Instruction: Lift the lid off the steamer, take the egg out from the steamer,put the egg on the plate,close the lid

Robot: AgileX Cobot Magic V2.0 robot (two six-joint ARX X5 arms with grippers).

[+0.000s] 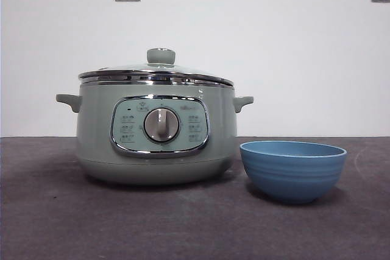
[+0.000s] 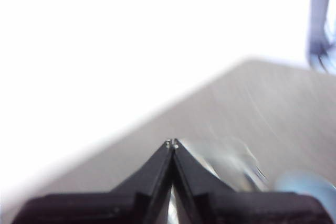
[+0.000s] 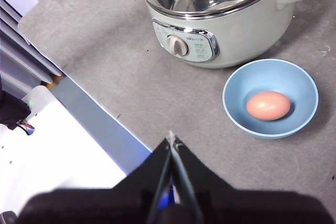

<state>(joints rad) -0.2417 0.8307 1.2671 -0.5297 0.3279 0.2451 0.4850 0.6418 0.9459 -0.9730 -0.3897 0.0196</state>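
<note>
Front view: set low, about level with the counter (image 1: 55, 211), looking straight across at the steamer (image 1: 156, 132) and the plate (image 1: 293, 170), both near and large, a white wall behind. Right wrist view: looking down from above, past the right hand (image 3: 172, 141), on steamer, plate and counter, shared with the front view. Left wrist view: blurred, over the left hand (image 2: 171, 143), across the counter toward brightness.
</note>
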